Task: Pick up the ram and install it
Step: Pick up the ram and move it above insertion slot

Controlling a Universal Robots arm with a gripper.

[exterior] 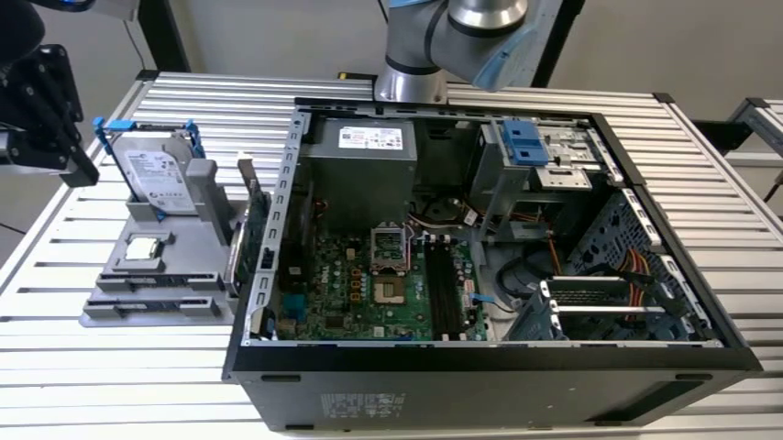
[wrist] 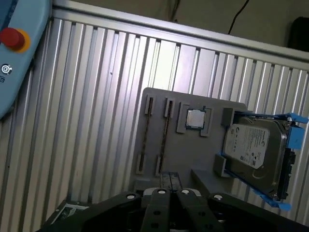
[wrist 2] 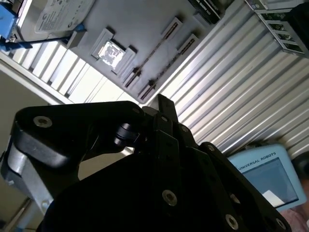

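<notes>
While near the holder [wrist: 193, 152], our gripper [wrist: 170, 179] is closed, empty.
On it we count one drive [wrist: 253, 147], one chip [wrist: 195, 118], two slots [wrist: 165, 130].

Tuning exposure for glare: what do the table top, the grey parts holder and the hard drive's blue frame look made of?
Table top: ribbed metal, likely aluminium profile; bright streaky reflections.
Grey parts holder: matte plastic, possibly printed; flat even grey, no shine.
Blue frame: probably moulded plastic, slight gloss; saturated colour, thin rails around the hard drive.
</notes>
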